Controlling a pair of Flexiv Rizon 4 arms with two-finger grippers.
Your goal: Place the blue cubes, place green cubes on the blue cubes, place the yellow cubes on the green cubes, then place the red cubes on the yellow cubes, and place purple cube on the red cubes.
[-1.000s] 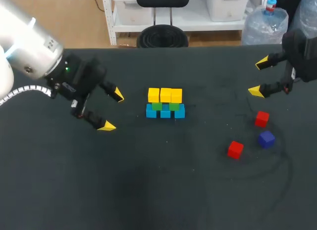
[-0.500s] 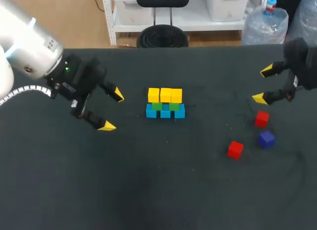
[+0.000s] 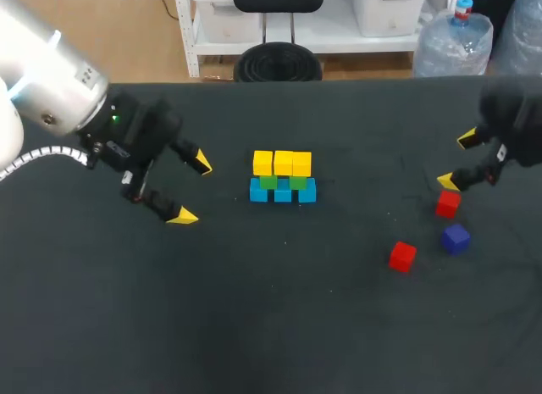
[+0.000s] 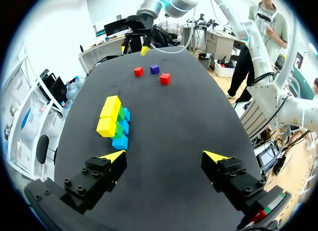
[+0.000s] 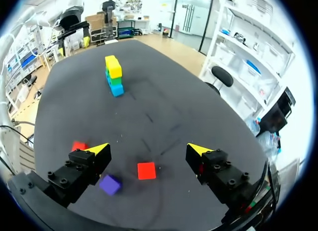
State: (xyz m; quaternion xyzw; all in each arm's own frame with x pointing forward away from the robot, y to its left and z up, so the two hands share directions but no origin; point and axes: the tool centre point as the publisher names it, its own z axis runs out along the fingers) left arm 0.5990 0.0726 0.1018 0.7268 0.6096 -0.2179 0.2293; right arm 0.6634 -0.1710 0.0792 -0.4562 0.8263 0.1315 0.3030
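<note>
Right end effector (image 3: 457, 161), wide open and empty, should centre over the nearer red cube (image 3: 447, 204), descend straight, and close squarely on opposite faces.

1. Three yellow cubes (image 3: 283, 163) sit on two green cubes (image 3: 268, 182), which sit on three blue cubes (image 3: 283, 193), stacked near the left gripper (image 3: 192, 189).
2. A red cube (image 3: 448, 203) lies just beside the right gripper (image 3: 456, 161).
3. The purple cube (image 3: 456, 238) and the second red cube (image 3: 402, 256) lie near it, apart.
</note>
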